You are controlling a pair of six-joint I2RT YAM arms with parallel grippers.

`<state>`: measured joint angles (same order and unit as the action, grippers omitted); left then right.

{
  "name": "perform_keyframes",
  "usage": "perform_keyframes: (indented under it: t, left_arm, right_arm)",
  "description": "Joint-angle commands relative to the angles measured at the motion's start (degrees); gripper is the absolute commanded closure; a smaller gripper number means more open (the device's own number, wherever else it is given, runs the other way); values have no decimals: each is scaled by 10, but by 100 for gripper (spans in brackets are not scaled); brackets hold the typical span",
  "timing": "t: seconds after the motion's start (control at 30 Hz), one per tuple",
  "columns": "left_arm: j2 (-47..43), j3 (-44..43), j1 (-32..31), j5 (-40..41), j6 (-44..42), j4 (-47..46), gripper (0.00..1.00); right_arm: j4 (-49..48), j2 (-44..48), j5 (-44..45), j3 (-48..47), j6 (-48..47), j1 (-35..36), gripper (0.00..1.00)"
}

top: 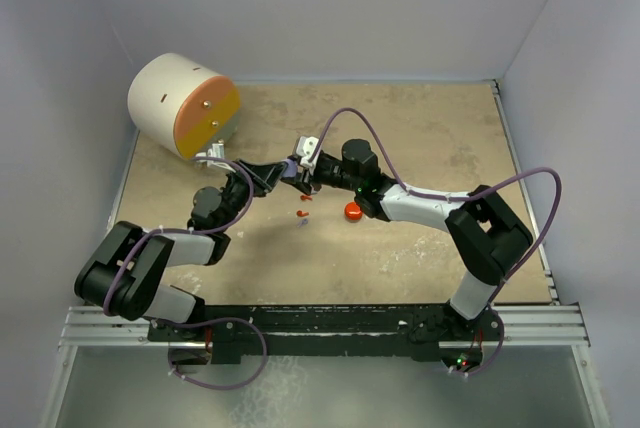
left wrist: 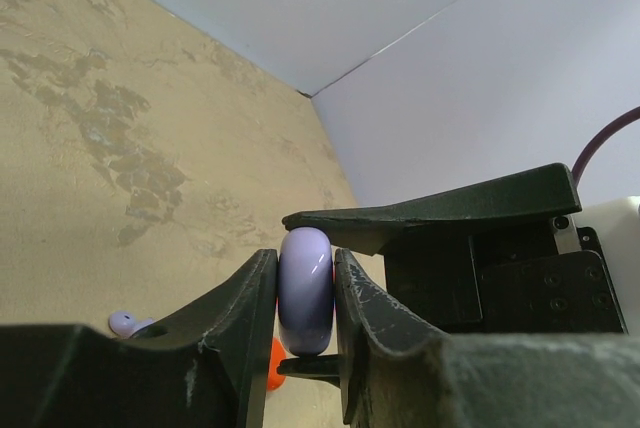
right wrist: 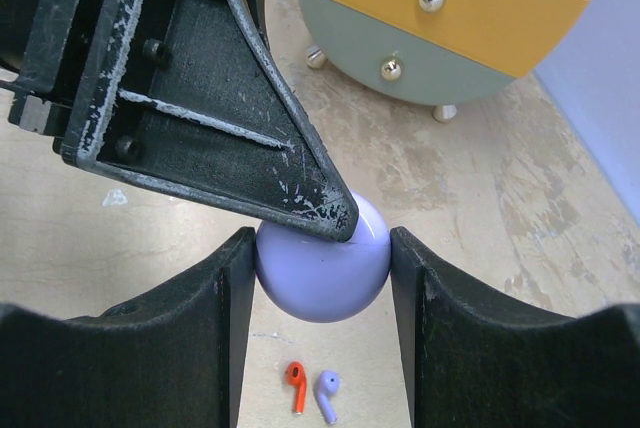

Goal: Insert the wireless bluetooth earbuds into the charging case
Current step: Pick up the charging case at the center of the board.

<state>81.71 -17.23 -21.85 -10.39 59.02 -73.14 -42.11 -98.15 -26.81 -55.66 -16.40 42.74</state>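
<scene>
A round lavender charging case [right wrist: 322, 278] hangs above the table between both grippers. My right gripper [right wrist: 322, 268] is shut across its width, a finger touching each side. From the other side my left gripper [left wrist: 305, 293] is shut on the flat faces of the case [left wrist: 305, 288]. In the top view the two grippers meet at mid-table [top: 295, 170]. Wireless bluetooth earbuds lie on the table below: two red ones [right wrist: 296, 386] and at least one lavender one [right wrist: 327, 393], seen as small bits [top: 303, 216] in the top view.
A red-orange disc [top: 352, 211] lies on the table just right of the earbuds. A drum-shaped toy drawer unit [top: 185, 105] with an orange face stands at the back left. Grey walls enclose the table on three sides.
</scene>
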Motion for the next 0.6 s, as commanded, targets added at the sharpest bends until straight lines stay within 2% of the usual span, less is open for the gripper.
perform_keyframes:
  t: [0.0,0.3,0.37,0.43,0.47,0.5,0.57]
  left_arm:
    - [-1,-1,-4,-11,5,-48,74]
    - [-1,2,-5,-7,8,-59,81]
    - [-1,3,-5,-7,9,-60,85]
    - [-1,2,-5,-5,10,-58,95]
    - [-2,0,-5,-2,10,-55,100]
    - [-2,-2,-5,1,11,-50,100]
    - [-4,-6,-5,7,14,-39,100]
  right_arm:
    - [-10,5,-16,-25,7,1,100]
    - [-10,5,-14,-25,8,1,100]
    - [-10,4,-12,-26,9,1,100]
    - [-10,1,-4,-29,19,1,99]
    - [-8,-1,0,-32,23,1,89]
    - [-3,-2,5,-35,26,1,74]
    - [-2,2,18,-34,37,1,52]
